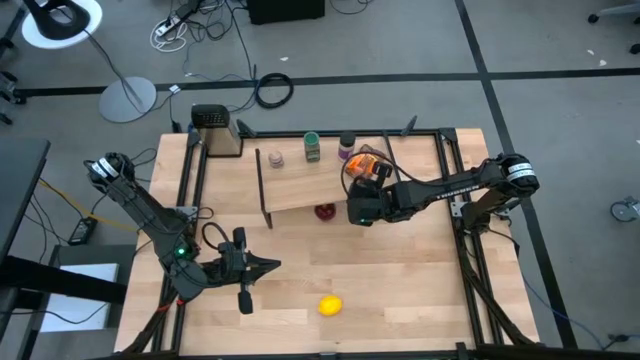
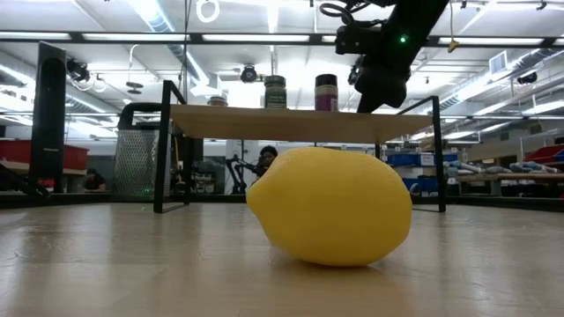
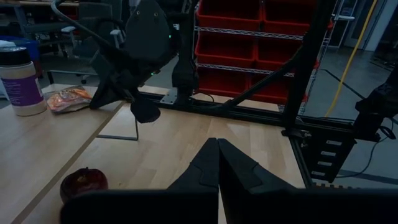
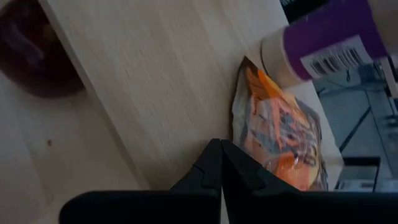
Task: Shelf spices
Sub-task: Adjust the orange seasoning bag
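Note:
The shelf's wooden top board (image 1: 305,182) stands on black legs at mid-table. On it stand the pale beige jar (image 1: 276,157), the green jar (image 1: 312,146) and the purple jar (image 1: 346,147). The orange packet (image 4: 283,134) lies flat on the board beside the purple jar (image 4: 329,37). My right gripper (image 4: 221,155) is shut and empty. It hovers over the board's near right corner (image 1: 352,208), close to the packet. My left gripper (image 1: 268,265) is shut and empty over the table's near left part, pointing right.
A yellow lemon (image 1: 330,305) lies near the table's front edge and fills the low view (image 2: 330,207). A small dark red round object (image 1: 325,211) sits on the table at the shelf's near edge. A metal grater (image 1: 215,130) stands at the far left corner. A black frame rims the table.

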Available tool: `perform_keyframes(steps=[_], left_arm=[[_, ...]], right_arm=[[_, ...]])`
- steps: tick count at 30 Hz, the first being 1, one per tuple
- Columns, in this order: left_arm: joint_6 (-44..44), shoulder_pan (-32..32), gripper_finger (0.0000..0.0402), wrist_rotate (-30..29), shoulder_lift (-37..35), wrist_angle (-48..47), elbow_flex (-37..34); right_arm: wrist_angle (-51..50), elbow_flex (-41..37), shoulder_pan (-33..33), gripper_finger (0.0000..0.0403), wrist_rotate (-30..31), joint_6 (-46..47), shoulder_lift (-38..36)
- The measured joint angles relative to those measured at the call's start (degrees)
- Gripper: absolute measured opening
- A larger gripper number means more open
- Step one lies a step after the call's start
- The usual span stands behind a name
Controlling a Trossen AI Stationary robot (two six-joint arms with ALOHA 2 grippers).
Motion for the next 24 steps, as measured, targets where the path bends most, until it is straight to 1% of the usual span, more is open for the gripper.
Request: perform_keyframes(steps=[6, 15, 21, 24], left_arm=[[-0.07, 0.0, 0.0004, 0.0, 0.0, 0.0, 0.0], [-0.11, 0.0, 0.0004, 0.0, 0.0, 0.0, 0.0], [-0.13, 0.0, 0.0004, 0.0, 0.0, 0.0, 0.0], [-0.13, 0.0, 0.0004, 0.02, 0.0, 0.0, 0.0]], right_arm=[[-4.19, 0.02, 0.1, 0.0, 1.6, 6.45, -0.02], [-10.85, -0.02, 1.7, 0.0, 6.34, 15.05, -0.02], [-14.31, -0.02, 3.06, 0.0, 11.54, 20.38, 0.0], [-17.07, -0.02, 2.93, 0.0, 12.07, 24.05, -0.02]])
